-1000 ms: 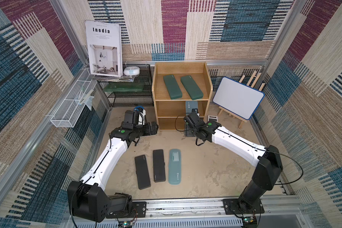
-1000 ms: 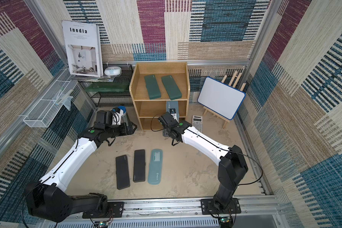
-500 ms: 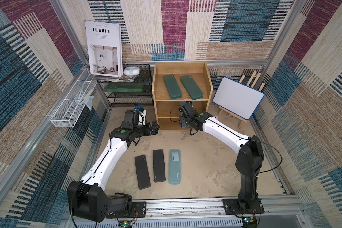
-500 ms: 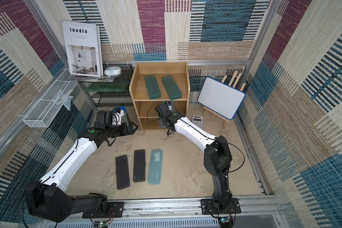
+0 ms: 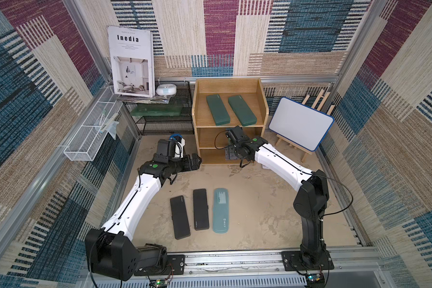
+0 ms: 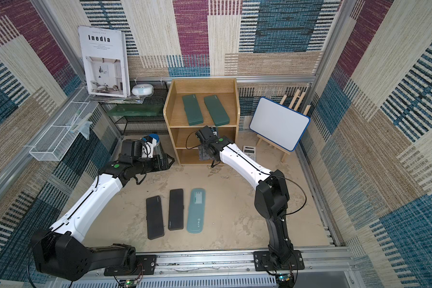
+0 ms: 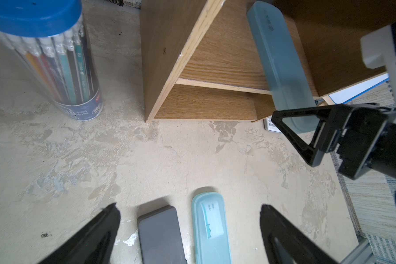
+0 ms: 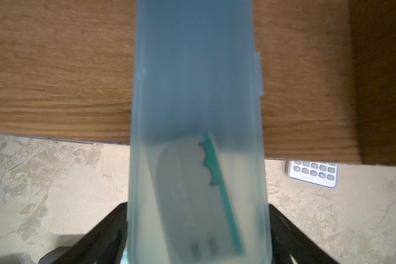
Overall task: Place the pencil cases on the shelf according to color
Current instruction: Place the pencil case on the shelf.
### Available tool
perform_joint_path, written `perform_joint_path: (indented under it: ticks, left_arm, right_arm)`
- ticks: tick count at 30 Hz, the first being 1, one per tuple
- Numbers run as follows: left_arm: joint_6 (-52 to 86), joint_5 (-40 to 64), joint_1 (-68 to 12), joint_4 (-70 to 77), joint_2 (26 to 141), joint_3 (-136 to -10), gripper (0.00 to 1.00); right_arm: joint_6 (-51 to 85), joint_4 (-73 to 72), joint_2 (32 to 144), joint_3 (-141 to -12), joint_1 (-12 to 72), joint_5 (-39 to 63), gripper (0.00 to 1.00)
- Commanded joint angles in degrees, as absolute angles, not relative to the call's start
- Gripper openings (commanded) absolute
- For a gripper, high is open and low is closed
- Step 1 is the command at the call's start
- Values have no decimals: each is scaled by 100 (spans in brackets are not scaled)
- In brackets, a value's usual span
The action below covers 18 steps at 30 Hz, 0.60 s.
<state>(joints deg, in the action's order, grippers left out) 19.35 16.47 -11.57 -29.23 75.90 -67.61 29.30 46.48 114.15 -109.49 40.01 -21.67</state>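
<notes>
Wooden shelf [image 5: 230,87], light brown, three tiers, stands at the back of the sandy beige tabletop [image 5: 260,199].

Top tier: two dark green flat pencil cases [image 5: 218,112] [image 5: 242,111], side by side, not touching.

Middle tier: one translucent teal-blue pencil case [image 7: 281,68] lies lengthwise near the right side panel. Its near end overhangs the front edge of the board. Through the plastic the right wrist view shows a white label and a green strip.

Right gripper [image 8: 197,206]: jaws wide, one black finger [image 8: 114,224] on each long side of the overhanging end. The fingers sit right at the case's edges. I cannot tell whether they press on it or stand just clear.

Left gripper [image 7: 188,208]: jaws wide, nothing between them. It hangs over the tabletop in front of the shelf's left corner, near a clear tub of pencils with a blue lid [image 7: 55,57].

On the tabletop, front centre, in both top views: two matte black pencil cases [image 5: 180,217] [image 5: 200,209] and a second teal-blue case [image 5: 220,210] with a white label, in a row, parallel, close but apart.

A white-grey calculator [image 6: 249,151] lies just right of the shelf's foot. A white board on a small wooden easel [image 5: 301,123] stands further right. A black wire-mesh rack [image 5: 165,119] stands left of the shelf.
</notes>
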Motion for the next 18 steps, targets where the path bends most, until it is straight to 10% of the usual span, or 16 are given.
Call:
perform_joint_path:
  ticks: [1, 18]
  left_arm:
    - [1926, 1691, -1151, -2905, 7602, -6814, 99]
    - [1901, 1604, -1151, -2961, 7563, -6785, 99]
  right_arm:
    - [2940, 4419, 11195, -11039, 3999, -2121, 93]
    - [2997, 3880, 9334, -8948, 4256, -1549, 80]
